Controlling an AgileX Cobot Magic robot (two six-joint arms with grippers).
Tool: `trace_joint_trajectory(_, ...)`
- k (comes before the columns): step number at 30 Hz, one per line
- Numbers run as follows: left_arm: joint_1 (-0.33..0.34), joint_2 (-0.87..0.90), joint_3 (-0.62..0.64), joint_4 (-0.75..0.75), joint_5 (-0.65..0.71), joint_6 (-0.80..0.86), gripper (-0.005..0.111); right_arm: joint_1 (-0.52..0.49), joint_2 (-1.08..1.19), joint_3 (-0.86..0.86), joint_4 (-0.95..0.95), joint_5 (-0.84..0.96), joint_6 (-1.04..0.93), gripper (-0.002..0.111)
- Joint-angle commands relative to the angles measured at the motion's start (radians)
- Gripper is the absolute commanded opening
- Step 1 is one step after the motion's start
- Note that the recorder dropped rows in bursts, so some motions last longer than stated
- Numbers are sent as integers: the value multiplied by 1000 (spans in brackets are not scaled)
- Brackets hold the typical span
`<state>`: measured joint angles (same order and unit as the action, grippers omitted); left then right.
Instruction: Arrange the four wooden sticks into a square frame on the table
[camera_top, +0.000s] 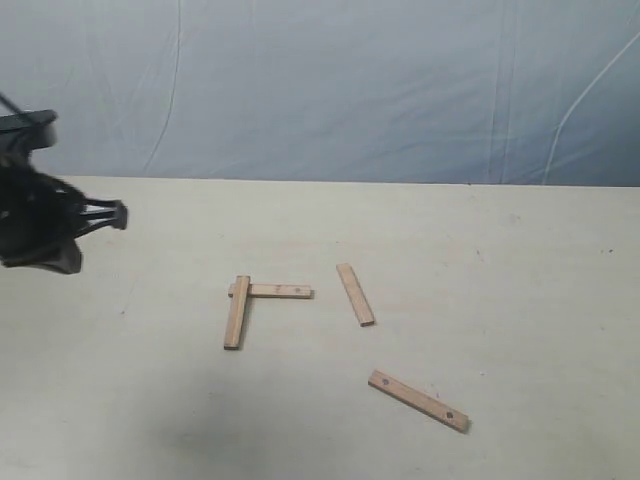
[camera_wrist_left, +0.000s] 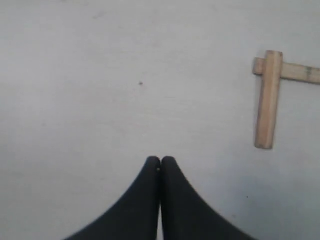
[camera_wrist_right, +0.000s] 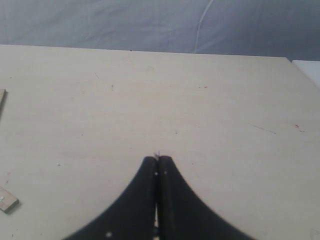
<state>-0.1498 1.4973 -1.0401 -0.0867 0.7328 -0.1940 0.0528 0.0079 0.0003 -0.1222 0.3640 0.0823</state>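
Four wooden sticks lie on the table (camera_top: 520, 290). One stick (camera_top: 237, 312) overlaps the end of a second stick (camera_top: 280, 291), making an L-shaped corner; the left wrist view shows the same pair, the first stick (camera_wrist_left: 268, 99) across the second (camera_wrist_left: 300, 72). A third stick (camera_top: 355, 294) lies apart to the right, and the fourth (camera_top: 418, 400) lies slanted nearer the front. My left gripper (camera_top: 118, 215) hovers far left of the sticks, shut and empty (camera_wrist_left: 160, 161). My right gripper (camera_wrist_right: 158, 160) is shut with nothing in it; it does not appear in the exterior view.
A blue-grey cloth backdrop (camera_top: 330, 85) rises behind the table's far edge. In the right wrist view, stick ends show at the picture's border (camera_wrist_right: 7, 201), and a white object (camera_wrist_right: 310, 70) sits beyond the table's corner.
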Motion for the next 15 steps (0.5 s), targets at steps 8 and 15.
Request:
trace_joint_trajectory(8, 18, -626, 501, -77, -481, -35, 0, -5, -8, 0, 0, -9, 0, -1)
trace_joint_trajectory(15, 18, -1002, 709, -84, -558, -35, 0, -5, -8, 0, -7, -11, 0, -1)
